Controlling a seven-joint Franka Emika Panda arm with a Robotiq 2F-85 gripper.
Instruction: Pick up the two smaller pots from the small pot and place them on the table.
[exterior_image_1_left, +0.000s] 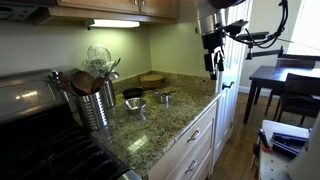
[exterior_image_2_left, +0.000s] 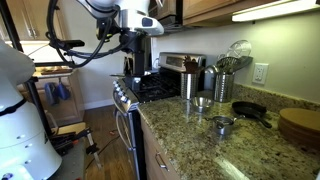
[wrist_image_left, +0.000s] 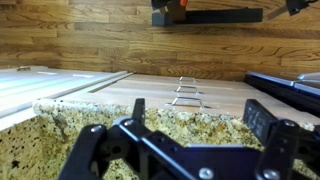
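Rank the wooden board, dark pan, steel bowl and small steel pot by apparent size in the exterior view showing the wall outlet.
1. wooden board, though the frame edge cuts it off.
2. dark pan.
3. steel bowl and small steel pot: they look about alike, and the pot sits nearer the camera, so they are left unranked.

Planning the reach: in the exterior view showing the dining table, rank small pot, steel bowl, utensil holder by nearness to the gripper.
1. small pot, mid-counter, closest to the gripper
2. steel bowl, beside it
3. utensil holder, by the stove

Speckled brown-beige table (exterior_image_1_left: 150, 130); shiny steel small pot (exterior_image_2_left: 222, 125)
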